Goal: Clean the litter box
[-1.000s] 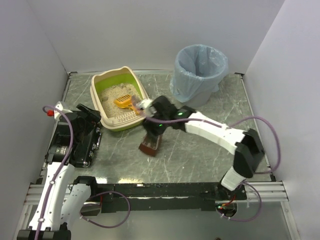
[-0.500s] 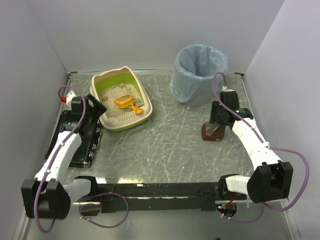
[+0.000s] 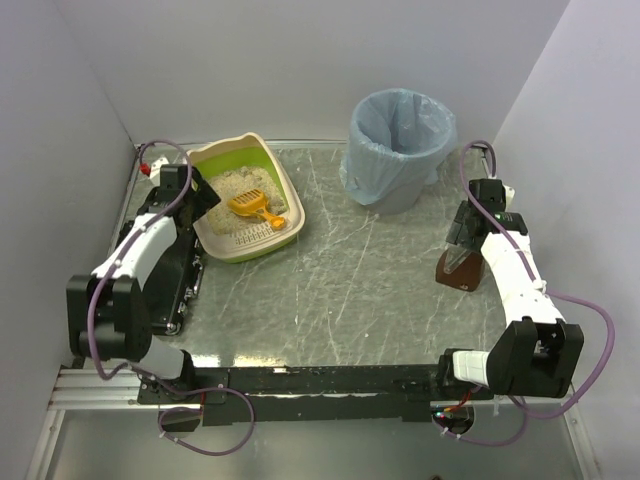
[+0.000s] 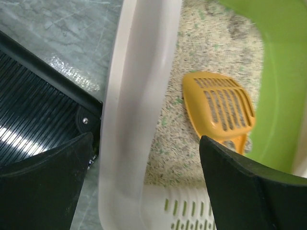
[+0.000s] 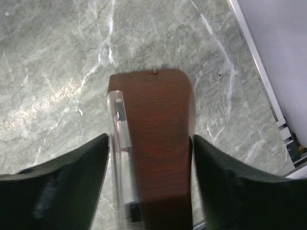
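Looking down from above, we see the litter box (image 3: 255, 238) on the far-left part of the desk (image 3: 350, 285), a short way from the grey bin (image 3: 395, 175) with its light-blue bag at the back, just right of centre. Its slotted cream lip faces the near side, and an orange scoop (image 3: 252, 206) lies on the beige litter inside. Our left tool (image 3: 190, 195) hovers over the box's left rim with its jaws spread wide and nothing between them. Through the left wrist camera we find the cream rim (image 4: 129, 120) running up between the two dark fingers (image 4: 43, 187), the scoop (image 4: 223, 108) resting on the litter near the lime-green wall, and a black ribbed panel (image 4: 29, 124) just beside the box on the desk. Our right tool (image 3: 468, 240) is at the right edge of the desk, straddling a brown object (image 3: 460, 270) that looks tilted. In the right wrist view that brown object (image 5: 153, 143), with a clear strip along one side, fills the gap between the jaws, which sit partly open right against its sides. We cannot tell whether they actually grip it.
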`<state>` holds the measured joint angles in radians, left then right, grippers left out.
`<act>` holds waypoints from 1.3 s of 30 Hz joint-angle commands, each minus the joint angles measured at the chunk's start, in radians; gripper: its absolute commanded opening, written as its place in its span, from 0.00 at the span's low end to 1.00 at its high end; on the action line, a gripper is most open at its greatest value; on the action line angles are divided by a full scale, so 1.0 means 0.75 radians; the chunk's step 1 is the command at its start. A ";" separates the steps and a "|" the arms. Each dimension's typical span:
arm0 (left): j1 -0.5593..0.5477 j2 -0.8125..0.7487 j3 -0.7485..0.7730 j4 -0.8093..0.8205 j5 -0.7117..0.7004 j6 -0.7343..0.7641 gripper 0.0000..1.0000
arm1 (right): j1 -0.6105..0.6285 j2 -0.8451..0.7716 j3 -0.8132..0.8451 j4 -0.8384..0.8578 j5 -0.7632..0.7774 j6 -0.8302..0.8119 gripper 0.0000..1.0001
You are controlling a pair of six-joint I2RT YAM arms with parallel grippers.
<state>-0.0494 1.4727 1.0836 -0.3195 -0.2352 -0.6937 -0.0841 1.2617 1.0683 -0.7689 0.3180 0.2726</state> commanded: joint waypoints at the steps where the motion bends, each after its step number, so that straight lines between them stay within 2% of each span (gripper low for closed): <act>1: 0.009 0.100 0.165 -0.077 -0.073 0.070 0.97 | -0.004 -0.028 0.087 0.021 0.040 0.025 0.92; 3: 0.009 0.131 0.218 -0.098 -0.087 0.105 0.97 | -0.004 -0.048 0.099 0.029 0.036 0.027 1.00; 10: 0.009 0.274 0.304 -0.081 -0.030 0.186 0.99 | -0.004 -0.267 0.077 0.182 -0.072 -0.005 1.00; 12: 0.009 0.311 0.357 -0.120 -0.040 0.203 0.95 | -0.004 -0.344 0.044 0.217 -0.123 -0.008 1.00; 15: 0.009 0.360 0.396 -0.159 -0.028 0.217 0.83 | -0.002 -0.408 0.026 0.238 -0.142 -0.014 1.00; 20: -0.022 0.370 0.410 -0.184 -0.016 0.234 0.49 | -0.002 -0.418 0.022 0.234 -0.187 -0.008 1.00; 21: -0.026 0.364 0.406 -0.184 -0.010 0.240 0.38 | 0.000 -0.416 0.020 0.236 -0.189 -0.012 1.00; 25: -0.055 0.352 0.390 -0.188 0.015 0.256 0.15 | 0.010 -0.394 0.032 0.209 -0.127 -0.014 1.00; 31: -0.134 0.274 0.345 -0.190 0.029 0.305 0.01 | 0.081 -0.398 0.044 0.180 -0.097 -0.012 1.00; 35: -0.214 0.186 0.257 -0.184 0.048 0.318 0.01 | 0.196 -0.428 0.052 0.182 -0.103 -0.010 1.00; 39: -0.269 0.098 0.186 -0.198 0.142 0.271 0.01 | 0.324 -0.453 0.052 0.182 -0.125 -0.022 1.00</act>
<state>-0.1860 1.6611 1.2514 -0.4786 -0.2993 -0.4625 0.0742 0.9585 1.0874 -0.6434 0.2230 0.2684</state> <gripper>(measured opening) 0.215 0.997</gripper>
